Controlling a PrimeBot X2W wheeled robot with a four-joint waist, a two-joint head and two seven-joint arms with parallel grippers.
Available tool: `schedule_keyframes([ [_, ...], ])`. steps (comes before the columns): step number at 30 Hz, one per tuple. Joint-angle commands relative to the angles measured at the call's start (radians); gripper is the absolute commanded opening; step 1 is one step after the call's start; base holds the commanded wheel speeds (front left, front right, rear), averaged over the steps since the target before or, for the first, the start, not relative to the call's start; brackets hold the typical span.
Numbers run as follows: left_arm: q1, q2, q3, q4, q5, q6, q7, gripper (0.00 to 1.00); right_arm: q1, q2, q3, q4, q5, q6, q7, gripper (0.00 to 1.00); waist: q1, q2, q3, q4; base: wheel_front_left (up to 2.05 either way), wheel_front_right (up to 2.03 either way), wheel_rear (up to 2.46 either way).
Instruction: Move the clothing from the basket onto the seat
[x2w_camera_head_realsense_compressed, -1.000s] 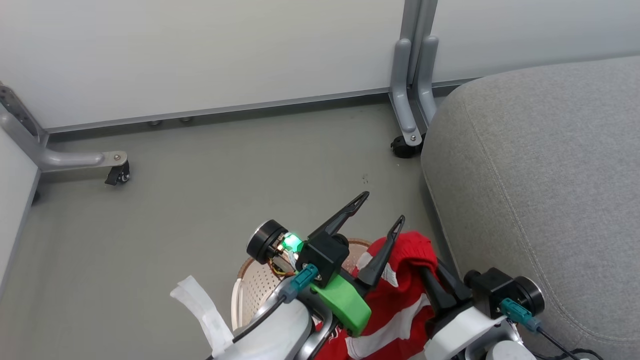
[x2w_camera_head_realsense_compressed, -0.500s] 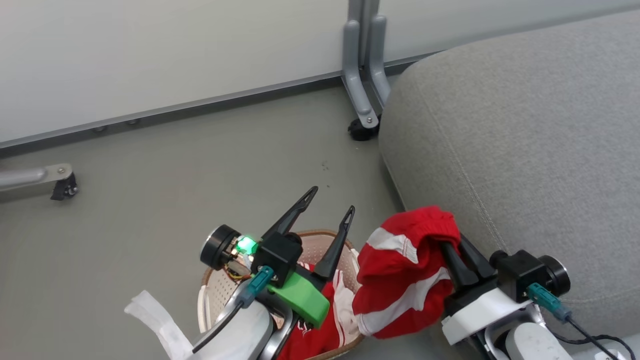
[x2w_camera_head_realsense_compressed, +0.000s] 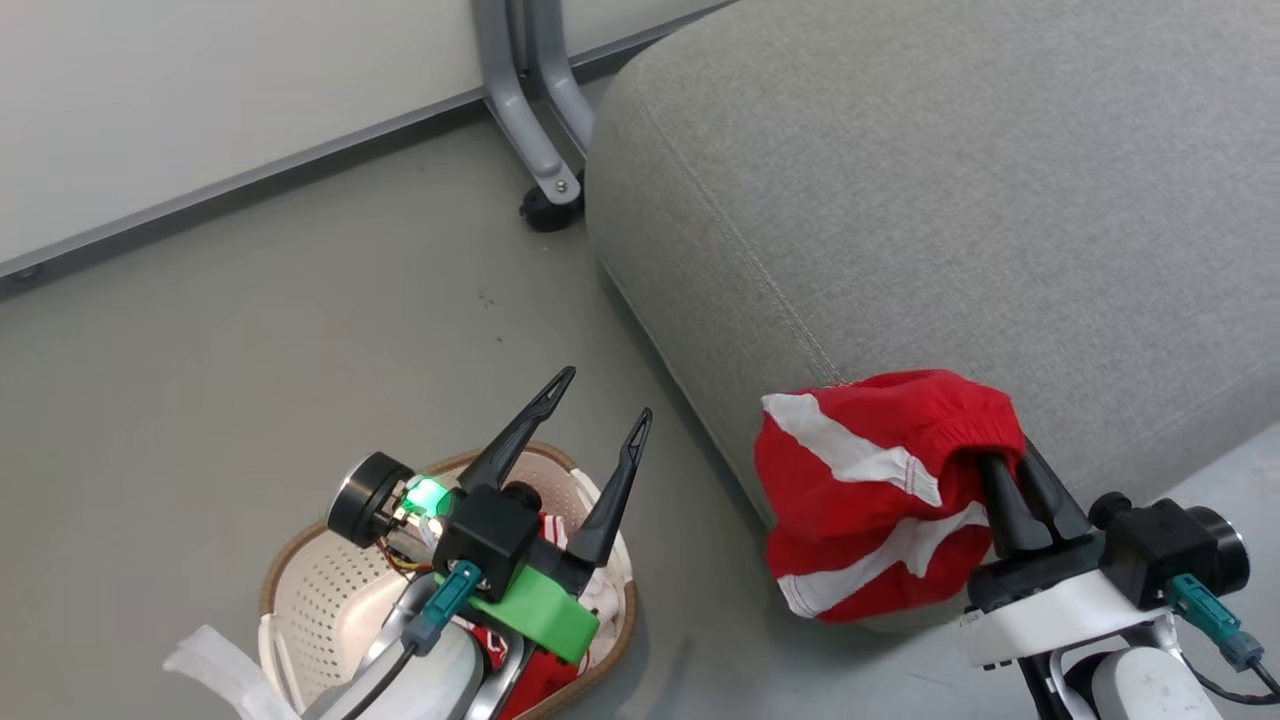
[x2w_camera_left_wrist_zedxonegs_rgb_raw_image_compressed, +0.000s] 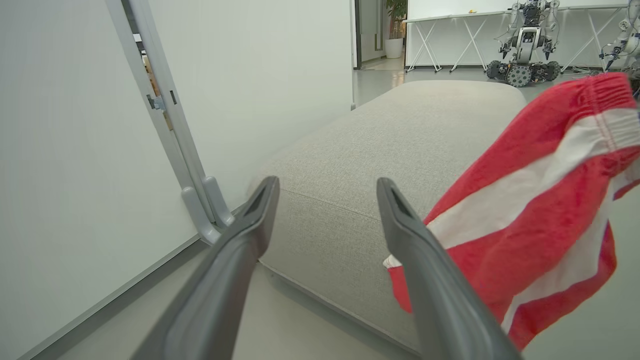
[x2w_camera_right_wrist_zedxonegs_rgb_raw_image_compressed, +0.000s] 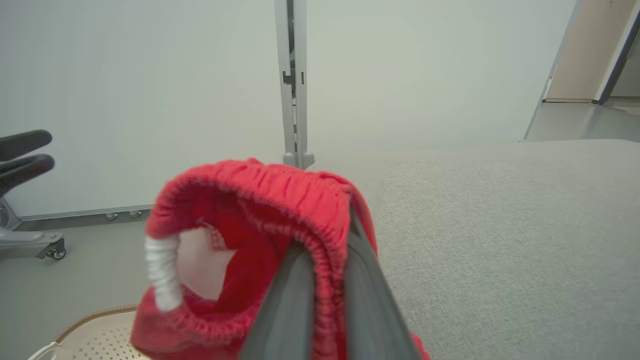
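clothing (x2w_camera_head_realsense_compressed: 880, 490) clear of basket (x2w_camera_head_realsense_compressed: 325, 597), now beside seat (x2w_camera_head_realsense_compressed: 950, 200)

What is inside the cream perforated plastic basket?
Red clothing with white trim lies in the basket; the left arm covers much of the inside, hiding the rest.

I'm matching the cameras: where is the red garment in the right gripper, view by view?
Head view: red garment lower right, at the edge of the seat.
Left wrist view: garment at the right side.
Right wrist view: garment lower centre, pinched between the fingers.
Shared landmark: the grey seat.
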Motion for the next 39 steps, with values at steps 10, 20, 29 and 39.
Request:
schedule_keyframes([
  [10,-0.012,0.066,0.021,-0.040,0.037,-0.025,0.000,1.00,-0.069,0.040,-0.126,-0.072,0.037,-0.001,-0.003,0.00,0.0000,-0.0001,0.181,-0.047,0.00,0.00,0.00],
  [20,-0.110,0.130,-0.008,-0.145,0.108,-0.051,0.085,1.00,-0.434,-0.029,-0.351,-0.078,0.063,-0.001,-0.003,0.00,0.0000,-0.0001,0.390,0.035,0.00,0.00,0.00],
  [29,-0.177,0.176,0.002,-0.248,0.130,-0.065,0.148,1.00,-0.824,-0.199,-0.389,0.136,0.072,-0.001,-0.003,0.00,0.0000,-0.0001,0.527,0.076,0.00,0.00,0.00],
  [39,-0.185,0.170,-0.012,-0.252,0.126,-0.061,0.147,1.00,-0.831,-0.225,-0.417,0.423,0.010,-0.001,-0.003,0.00,0.0000,-0.0001,0.556,0.110,0.00,0.00,0.00],
])
